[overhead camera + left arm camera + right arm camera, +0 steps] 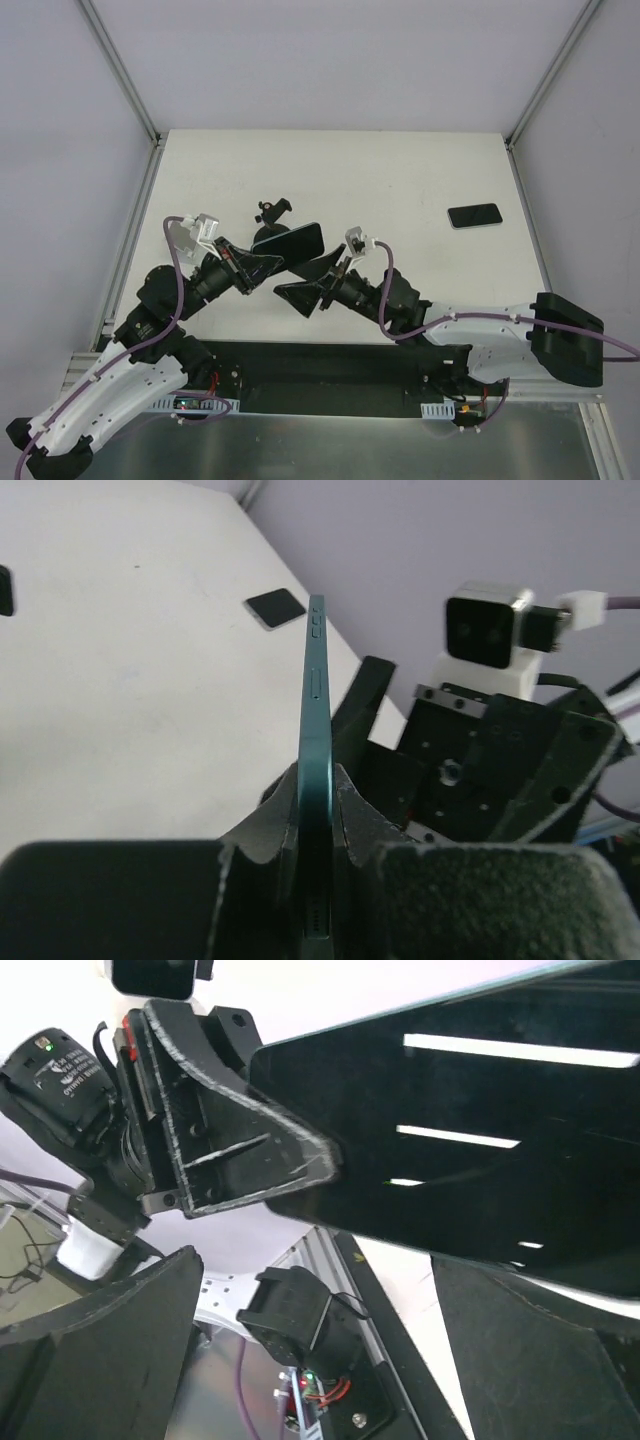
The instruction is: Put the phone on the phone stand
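Note:
The phone [297,241] hangs in the air over the table's middle, its glossy dark screen [480,1140] filling the right wrist view. In the left wrist view I see its thin teal edge [315,680] standing upright. My left gripper [268,265] is shut on the phone's lower end, one finger [265,825] on each face. My right gripper [306,282] stands open just right of the phone, with nothing between its fingers [100,1340]. The phone stand [272,210] rises just behind the phone, its clamp showing and its base mostly hidden.
A second dark phone [474,215] lies flat at the table's right, also seen as a small rectangle [275,608] near the table edge. Aluminium rails [130,250] border the table. A black strip [330,362] runs along the near edge between the arm bases.

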Motion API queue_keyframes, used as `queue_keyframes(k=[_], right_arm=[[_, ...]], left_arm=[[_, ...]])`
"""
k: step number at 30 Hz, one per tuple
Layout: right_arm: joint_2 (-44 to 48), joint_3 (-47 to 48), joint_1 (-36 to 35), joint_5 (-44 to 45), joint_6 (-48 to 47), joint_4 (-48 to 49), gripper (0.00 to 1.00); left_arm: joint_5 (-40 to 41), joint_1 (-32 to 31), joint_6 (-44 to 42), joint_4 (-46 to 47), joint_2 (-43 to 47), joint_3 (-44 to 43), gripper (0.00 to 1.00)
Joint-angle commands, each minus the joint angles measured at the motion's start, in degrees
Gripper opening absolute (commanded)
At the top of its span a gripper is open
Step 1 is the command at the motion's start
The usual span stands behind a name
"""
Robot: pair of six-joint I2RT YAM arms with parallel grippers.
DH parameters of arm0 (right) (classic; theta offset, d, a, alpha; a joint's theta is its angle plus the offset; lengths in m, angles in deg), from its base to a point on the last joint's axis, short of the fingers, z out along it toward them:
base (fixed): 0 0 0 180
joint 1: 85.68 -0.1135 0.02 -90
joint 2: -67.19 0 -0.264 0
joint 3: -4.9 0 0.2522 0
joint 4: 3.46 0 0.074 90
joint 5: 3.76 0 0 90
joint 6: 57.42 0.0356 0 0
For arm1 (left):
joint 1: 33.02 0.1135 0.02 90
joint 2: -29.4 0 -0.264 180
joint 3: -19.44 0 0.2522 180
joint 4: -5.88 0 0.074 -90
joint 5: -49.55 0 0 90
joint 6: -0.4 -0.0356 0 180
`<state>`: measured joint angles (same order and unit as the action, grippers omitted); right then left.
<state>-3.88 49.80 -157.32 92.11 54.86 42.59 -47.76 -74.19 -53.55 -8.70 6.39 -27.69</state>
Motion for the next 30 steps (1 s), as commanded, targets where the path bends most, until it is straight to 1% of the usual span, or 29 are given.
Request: queue_keyframes(k=[1, 3, 4, 5, 9, 11, 13, 14, 15, 18, 20, 23, 26, 27, 28, 29, 30], right_arm=[[-2.1, 1.5, -0.5, -1.7, 6.4, 13.3, 0.97], [-2.9, -1.2, -0.6, 2.6, 8.3, 18.1, 0.94], [-2.8, -2.0, -0.5, 4.2, 9.0, 18.8, 0.90], [-2.3, -2.4, -0.6, 5.8, 9.1, 19.5, 0.89], [0.1, -2.9, -0.2, 5.6, 6.2, 19.6, 0.84], [1.9, -3.9, 0.3, 6.3, 6.0, 19.6, 0.81], [3.4, -4.2, 2.2, 5.0, 6.1, 19.2, 0.77], [3.8, -3.4, 3.1, 2.0, 6.2, 18.6, 0.76], [4.4, -2.8, 4.6, 0.7, 6.4, 16.2, 0.75], [6.0, -0.6, 5.9, -1.4, 5.0, 12.0, 0.64], [6.5, -0.1, 6.2, -1.3, 4.2, 11.6, 0.61], [5.1, 2.3, 6.7, -2.3, 4.2, 12.4, 0.53], [3.0, 6.1, 7.0, -5.0, 3.9, 13.4, 0.41], [2.5, 7.9, 7.4, -5.3, 3.9, 13.3, 0.26], [1.9, 8.6, 7.7, -5.3, 3.8, 13.2, 0.18], [1.7, 9.1, 8.5, -7.2, 3.9, 12.8, 0.09], [1.6, 9.6, 8.9, -7.2, 3.8, 12.4, 0.01]], left_arm=[[-5.3, 0.1, 5.6, 16.0, 2.8, 0.8, 0.00], [-6.0, 0.0, 6.1, 16.8, 3.3, 1.3, 0.00], [-6.0, 0.1, 6.5, 16.9, 3.8, 1.5, 0.00], [-6.4, 0.1, 7.1, 17.1, 4.1, 2.3, 0.00], [-6.7, 0.1, 7.7, 17.3, 5.2, 3.3, 0.00], [-6.6, 0.1, 7.8, 17.2, 5.5, 3.2, 0.00], [-6.7, 0.1, 7.6, 17.0, 5.3, 3.0, 0.00], [-6.8, 0.1, 7.5, 16.7, 5.2, 2.4, 0.00], [-6.8, 0.1, 7.2, 16.5, 5.1, 2.1, 0.00], [-6.9, 0.1, 6.3, 15.5, 4.6, 0.9, 0.00], [-6.7, 0.0, 6.0, 15.2, 4.5, 0.4, 0.00], [-6.1, 0.1, 6.3, 15.4, 3.7, 0.1, 0.00], [-6.5, 0.0, 6.5, 16.0, 2.1, -0.8, 0.00], [-6.4, 0.1, 6.3, 15.9, 1.6, -1.1, 0.00], [-6.2, 0.0, 5.8, 15.2, 1.3, -1.9, 0.00], [-5.0, 0.1, 5.4, 12.4, 1.0, -2.6, 0.03], [-4.3, 0.1, 4.8, 9.8, 0.6, -3.5, 0.20]])
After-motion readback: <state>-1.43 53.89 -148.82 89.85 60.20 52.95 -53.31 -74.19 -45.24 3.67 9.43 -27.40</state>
